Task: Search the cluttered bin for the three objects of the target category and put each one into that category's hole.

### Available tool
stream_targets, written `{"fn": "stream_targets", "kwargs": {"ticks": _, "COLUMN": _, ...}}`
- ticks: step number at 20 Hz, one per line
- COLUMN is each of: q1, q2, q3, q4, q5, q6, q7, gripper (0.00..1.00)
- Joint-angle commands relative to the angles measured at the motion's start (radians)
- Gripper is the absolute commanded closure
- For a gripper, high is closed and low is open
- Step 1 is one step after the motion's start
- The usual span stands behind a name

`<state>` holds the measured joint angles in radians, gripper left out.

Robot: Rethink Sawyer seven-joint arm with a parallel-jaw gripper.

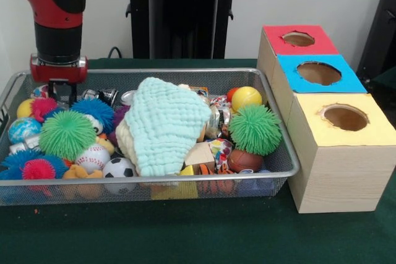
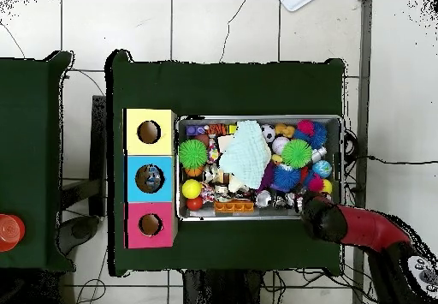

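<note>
The target category is not named, so the three wanted objects cannot be picked out with certainty. The bin point(image 1: 281, 153) is seen packed: a pale green cloth point(image 1: 167, 125) is heaped over the middle, with spiky green balls at the left point(image 1: 67, 134) and right point(image 1: 255, 129), a blue spiky ball point(image 1: 94, 110), pink spiky balls point(image 1: 38, 168), a baseball point(image 1: 93, 156), a soccer ball point(image 1: 119, 168), a small basketball point(image 1: 245, 161) and a yellow ball point(image 1: 246, 97) packed around it. More may be hidden under the cloth.

The gripper point(image 1: 60, 94) is held low at the bin's far left corner in the front view, just above the clutter by the pink and blue spiky balls. Its fingers are apart, and nothing is seen held in it.

Just beside the bin's right end, three boxes are set in a row, each with a round hole on top: red point(image 1: 299, 39) farthest, blue point(image 1: 318, 73) in the middle, yellow point(image 1: 344, 117) nearest. In the overhead view something seems to lie inside the blue hole, though it is too small to be identified.

The step in hand is judged to be searching and reaching for a pick at that corner. A clean descent onto one object is called for next, followed by a lift clear of the rim and a carry across the whole bin to the matching hole. The cloth may need to be shifted if targets are buried.
</note>
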<state>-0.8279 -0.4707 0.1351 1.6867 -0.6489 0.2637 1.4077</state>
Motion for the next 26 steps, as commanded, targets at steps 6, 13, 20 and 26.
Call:
{"fn": "stream_targets", "kwargs": {"ticks": 6, "q1": -0.058, "q2": -0.128, "q3": 0.238, "q4": 0.053, "q5": 0.171, "q6": 0.291, "q7": -0.064, "gripper": 1.00}}
{"fn": "stream_targets", "kwargs": {"ticks": 13, "q1": -0.106, "q2": -0.148, "q3": 0.353, "q4": 0.067, "q5": 0.227, "q6": 0.320, "q7": -0.088, "gripper": 1.00}}
{"fn": "stream_targets", "kwargs": {"ticks": 20, "q1": -0.098, "q2": -0.167, "q3": 0.374, "q4": 0.047, "q5": 0.240, "q6": 0.368, "q7": -0.085, "gripper": 1.00}}
{"fn": "stream_targets", "kwargs": {"ticks": 26, "q1": -0.046, "q2": -0.095, "q3": 0.267, "q4": 0.000, "q5": 0.162, "q6": 0.393, "q7": -0.055, "gripper": 1.00}}
